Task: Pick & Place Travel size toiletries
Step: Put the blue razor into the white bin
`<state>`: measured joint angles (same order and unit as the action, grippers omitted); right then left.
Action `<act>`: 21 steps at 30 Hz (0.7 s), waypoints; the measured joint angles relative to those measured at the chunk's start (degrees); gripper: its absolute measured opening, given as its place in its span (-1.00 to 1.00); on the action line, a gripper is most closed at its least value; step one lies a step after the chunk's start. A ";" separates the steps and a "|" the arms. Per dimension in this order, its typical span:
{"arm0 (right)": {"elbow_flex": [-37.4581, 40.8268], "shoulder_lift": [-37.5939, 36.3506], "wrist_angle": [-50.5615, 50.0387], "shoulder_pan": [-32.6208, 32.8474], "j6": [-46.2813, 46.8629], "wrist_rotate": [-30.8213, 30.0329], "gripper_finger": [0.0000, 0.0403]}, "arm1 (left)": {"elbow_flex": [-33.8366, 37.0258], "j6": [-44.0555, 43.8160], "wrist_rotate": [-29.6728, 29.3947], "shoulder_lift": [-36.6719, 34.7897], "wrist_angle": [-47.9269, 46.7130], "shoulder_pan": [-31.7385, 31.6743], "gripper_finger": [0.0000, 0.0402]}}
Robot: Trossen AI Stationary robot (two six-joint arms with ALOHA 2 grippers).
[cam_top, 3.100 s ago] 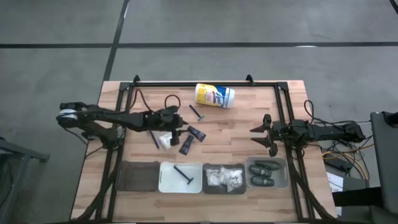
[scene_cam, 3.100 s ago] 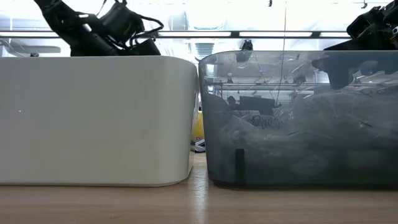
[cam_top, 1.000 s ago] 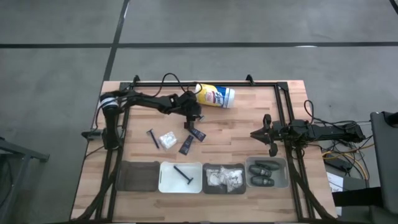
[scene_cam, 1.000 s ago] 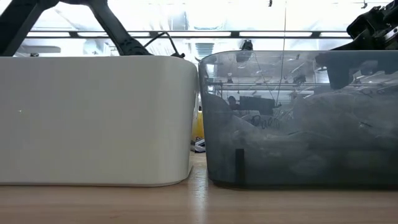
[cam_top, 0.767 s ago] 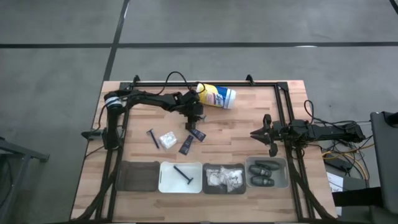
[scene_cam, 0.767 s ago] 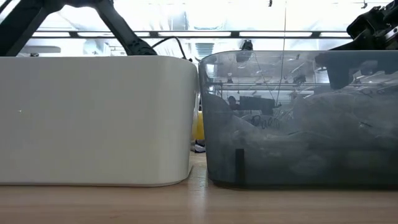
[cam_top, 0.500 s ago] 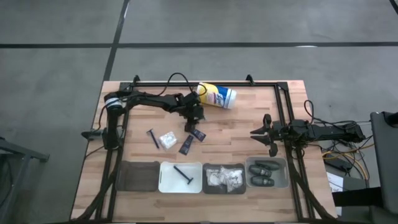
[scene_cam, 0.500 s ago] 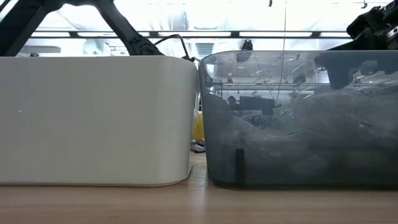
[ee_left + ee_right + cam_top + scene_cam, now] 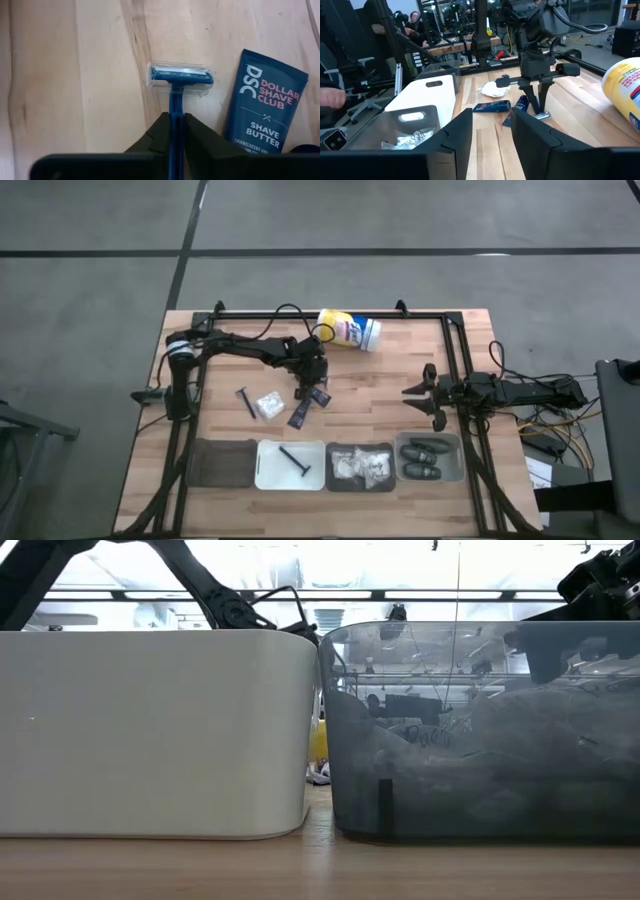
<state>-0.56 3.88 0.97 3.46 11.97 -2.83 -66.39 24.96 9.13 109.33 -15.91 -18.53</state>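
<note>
My left gripper (image 9: 304,386) is over the middle of the table, shut on a thin blue razor (image 9: 172,107) with a clear cap on its head (image 9: 180,78). It also shows in the right wrist view (image 9: 538,102). Two small black tubes (image 9: 320,397) (image 9: 299,414) lie flat just beside it. A white crinkly packet (image 9: 267,406) and a second dark razor (image 9: 244,401) lie to the left. My right gripper (image 9: 420,398) waits open and empty at the table's right, on the far side of the pod bin. My left gripper pinches the razor's handle (image 9: 172,131) between its two fingers, coming from above and pointing down, with the fingers across the handle. The razor lies roughly flat, its head sticking out beyond the fingertips. I cannot tell whether its capped head (image 9: 542,115) touches the table or is just above it.
Several bins stand in a row at the near edge: a dark one (image 9: 222,463), a white one (image 9: 272,470) holding a razor, a grey one (image 9: 360,452) with packets, and a clear one (image 9: 456,460) with pods. A yellow-and-white canister (image 9: 348,330) lies at the far edge.
My left gripper has come down and a little to the right, and now stands next to the black tubes with the razor in its fingers. My right arm has kept still.
</note>
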 joint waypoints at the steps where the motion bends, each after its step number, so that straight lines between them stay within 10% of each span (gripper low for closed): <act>1: 0.00 0.00 0.00 0.00 0.00 0.00 -0.34 | 0.00 -0.04 -0.13 -0.05 -0.07 0.11 -0.85; 21: 0.00 0.02 0.00 0.00 -0.01 0.00 -0.14 | 0.13 -0.72 -8.18 -2.25 -0.72 3.39 -0.84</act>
<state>-0.56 3.90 0.97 3.46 11.96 -2.83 -66.26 24.24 0.95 107.08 -16.63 -15.14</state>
